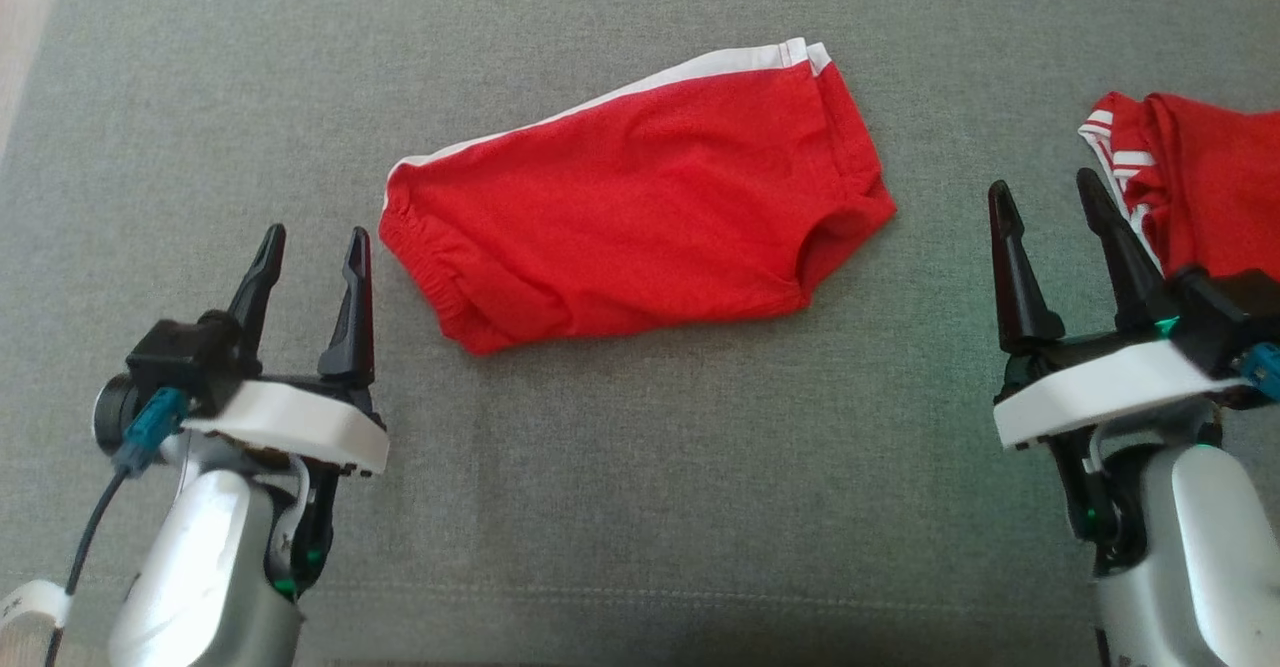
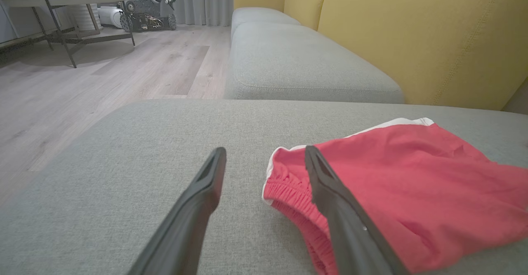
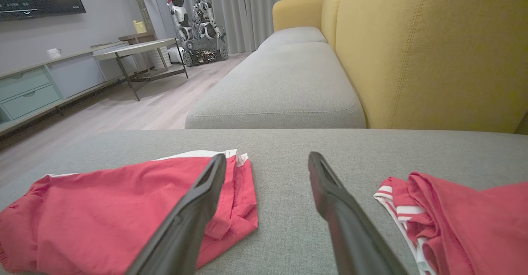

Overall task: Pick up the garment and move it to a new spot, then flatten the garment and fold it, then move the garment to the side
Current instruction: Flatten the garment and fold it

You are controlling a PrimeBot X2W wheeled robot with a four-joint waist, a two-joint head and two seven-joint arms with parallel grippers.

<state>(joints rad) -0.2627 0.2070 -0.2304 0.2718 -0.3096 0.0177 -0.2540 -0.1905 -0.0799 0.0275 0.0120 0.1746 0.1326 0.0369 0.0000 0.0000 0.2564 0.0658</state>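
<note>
Garment (image 1: pixel 640 217), red cloth with white trim, lies on woven grey cushion (image 1: pixel 640 507); left hand (image 1: pixel 315 237) and right hand (image 1: pixel 1045 187) spread.

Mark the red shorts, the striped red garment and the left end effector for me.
red shorts (image 1: pixel 640 207), head view, middle of the fabric.
striped red garment (image 1: pixel 1220 177), head view, its plain red part.
left end effector (image 1: pixel 315 237), head view, midway between its fingertips.
</note>
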